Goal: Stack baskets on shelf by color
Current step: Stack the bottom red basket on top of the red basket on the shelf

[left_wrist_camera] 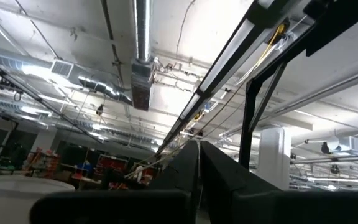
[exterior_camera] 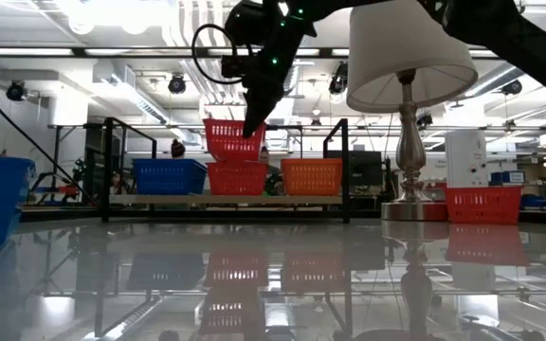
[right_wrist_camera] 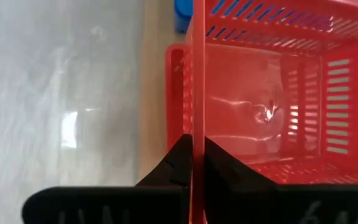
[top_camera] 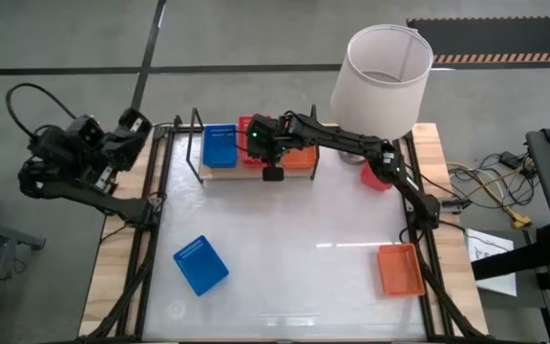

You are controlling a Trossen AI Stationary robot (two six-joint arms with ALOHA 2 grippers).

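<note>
The shelf [top_camera: 256,170] stands at the far side of the table, next to the lamp [top_camera: 382,67], and the sorting on it is partly done. On its board sit a blue basket [exterior_camera: 170,176] at one end, a red basket [exterior_camera: 237,178] in the middle and an orange basket [exterior_camera: 311,176] at the end nearest the lamp, so each colour appears to have its place. The right gripper [right_wrist_camera: 198,163] is over the middle of the shelf, pinched on the thin wall of a second red basket [exterior_camera: 232,138], which hangs tilted just above the red one on the shelf and is not yet nested into it; setting it down looks like the step in hand. Away from the shelf, well toward the near side of the table, a blue basket [top_camera: 200,265] lies on the left arm's side and an orange basket [top_camera: 401,269] lies on the right arm's side; another red basket [exterior_camera: 482,204] sits beside the lamp's base. At least these three seem left to place, and whether the shelf piles hold more than one basket each cannot be told. The left gripper [top_camera: 134,125] waits off the table's far left corner, away from the shelf, its fingers pressed together on nothing.
</note>
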